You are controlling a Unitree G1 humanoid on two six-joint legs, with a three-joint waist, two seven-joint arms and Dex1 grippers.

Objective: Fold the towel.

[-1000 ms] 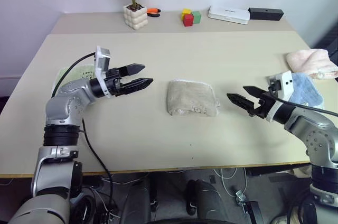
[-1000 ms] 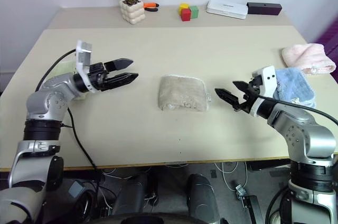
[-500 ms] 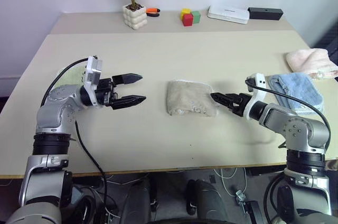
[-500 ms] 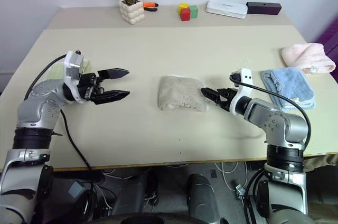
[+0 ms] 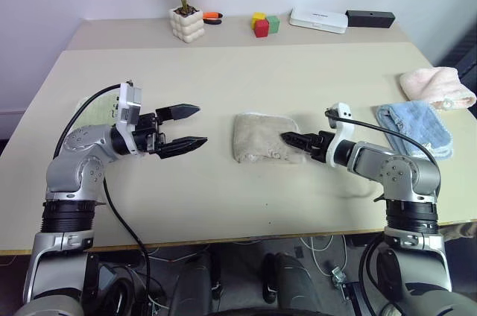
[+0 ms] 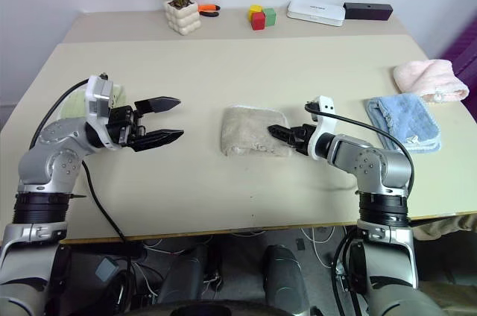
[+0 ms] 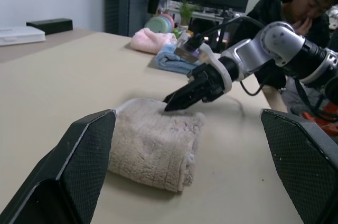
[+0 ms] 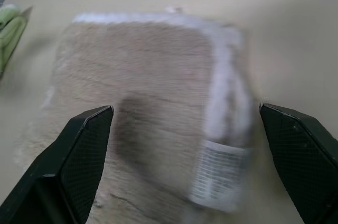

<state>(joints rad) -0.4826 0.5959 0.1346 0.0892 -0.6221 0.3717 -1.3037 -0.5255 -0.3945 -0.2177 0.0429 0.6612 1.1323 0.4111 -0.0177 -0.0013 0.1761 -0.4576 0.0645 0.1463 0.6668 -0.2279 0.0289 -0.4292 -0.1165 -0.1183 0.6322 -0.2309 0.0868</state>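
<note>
The towel (image 5: 267, 139) lay folded in a thick beige wad at the middle of the bench (image 5: 246, 77), white edging and a label along its three o'clock side. The right end effector (image 5: 292, 138) came in from three o'clock, black fingers spread, tips over the towel's near edge; whether they touched the cloth could not be told. At nine o'clock, well apart from the towel, the left end effector (image 5: 195, 125) hung above the bench, fingers spread wide, nothing between them. Off at three o'clock lay a blue cloth (image 5: 414, 127) and, beyond it, a pink cloth (image 5: 438, 86)
</note>
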